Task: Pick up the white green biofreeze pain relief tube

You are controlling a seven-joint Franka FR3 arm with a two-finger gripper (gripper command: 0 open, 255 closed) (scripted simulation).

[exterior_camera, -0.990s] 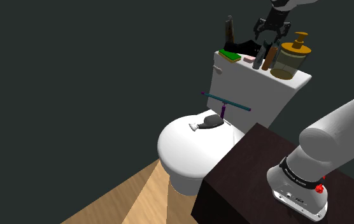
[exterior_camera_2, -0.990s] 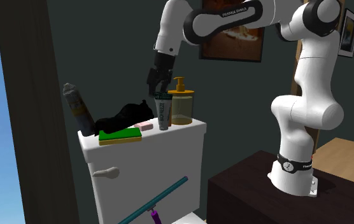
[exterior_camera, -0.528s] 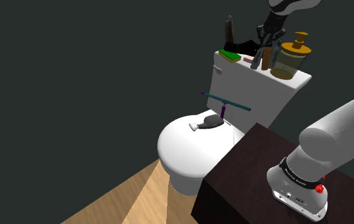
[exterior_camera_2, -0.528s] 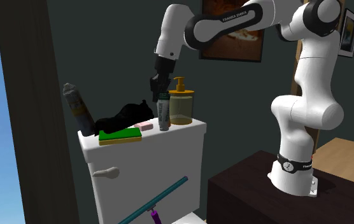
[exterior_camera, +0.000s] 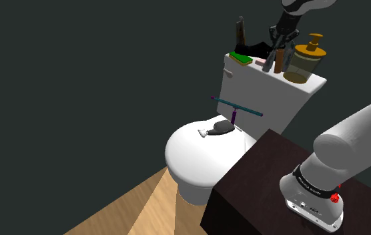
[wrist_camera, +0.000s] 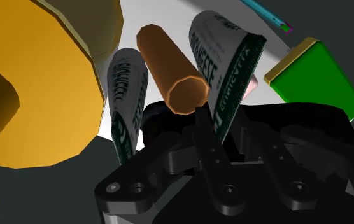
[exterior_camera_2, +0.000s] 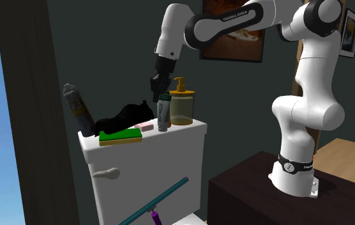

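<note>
The white and green Biofreeze tube (exterior_camera_2: 163, 115) stands upright on the toilet tank lid (exterior_camera_2: 170, 135), between a black object and an amber pump bottle. My gripper (exterior_camera_2: 160, 89) comes down from above and is shut on the tube's top end. In the shoulder view the gripper (exterior_camera: 279, 45) sits over the grey-looking tube (exterior_camera: 271, 61). In the wrist view the tube (wrist_camera: 217, 57) ends in a green crimped edge clasped by the gripper (wrist_camera: 226, 133). A brown cylinder (wrist_camera: 172, 70) and a second, similar printed tube (wrist_camera: 128, 95) stand close beside it.
The amber pump bottle (exterior_camera_2: 182, 105) stands right next to the second tube. On the lid also lie a green sponge (exterior_camera_2: 120, 135), a pink bar (exterior_camera_2: 146, 126) and a black object (exterior_camera_2: 122, 118). A teal bar (exterior_camera: 241, 107) stands in front of the tank. The dark stand (exterior_camera: 271, 180) is nearby.
A second ago the gripper hung open just above the tube. It has come down and shut on the tube's top; since half a second ago nothing has visibly moved.
</note>
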